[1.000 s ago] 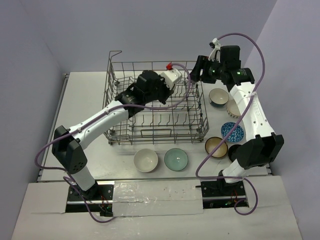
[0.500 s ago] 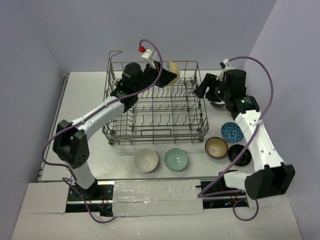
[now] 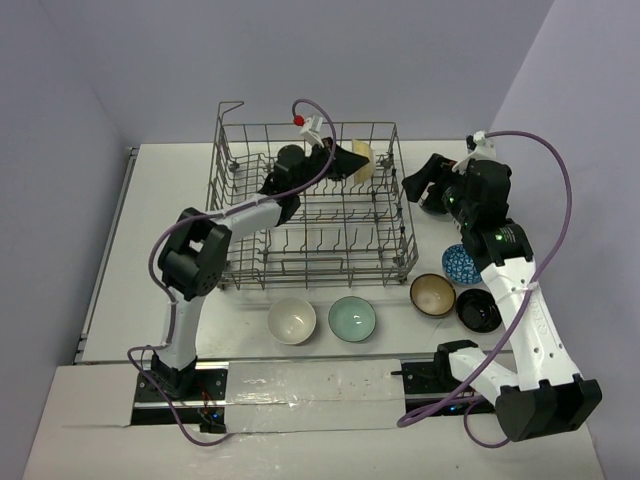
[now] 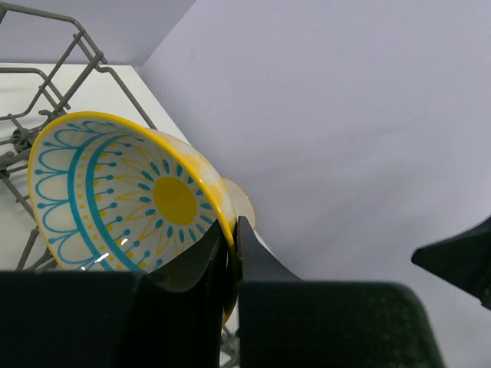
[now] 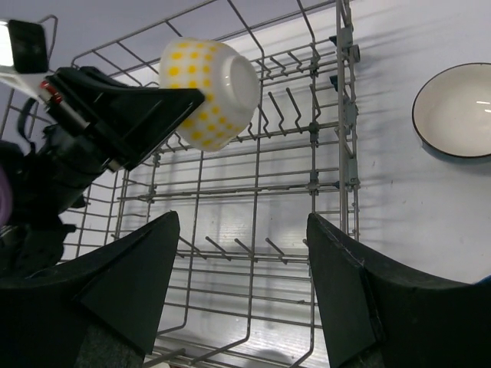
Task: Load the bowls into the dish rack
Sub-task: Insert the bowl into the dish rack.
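Yellow-patterned bowl point(image 3: 362, 160): tilted on edge above the far right corner of the dish rack point(image 3: 315, 275), rim pinched in the closed left gripper point(image 3: 345, 158). Right gripper point(image 3: 420, 180): jaws wide apart, empty, just right of the rack. White bowl point(image 3: 292, 320), pale green bowl point(image 3: 352, 319): on the table, near side of the rack.

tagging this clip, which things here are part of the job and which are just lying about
part of the job: rack, yellow bowl in the left hand, cream bowl, green bowl, tan bowl, black bowl, blue bowl, dark-rimmed bowl

just lying about: purple cables, tape strip, both part of the rig
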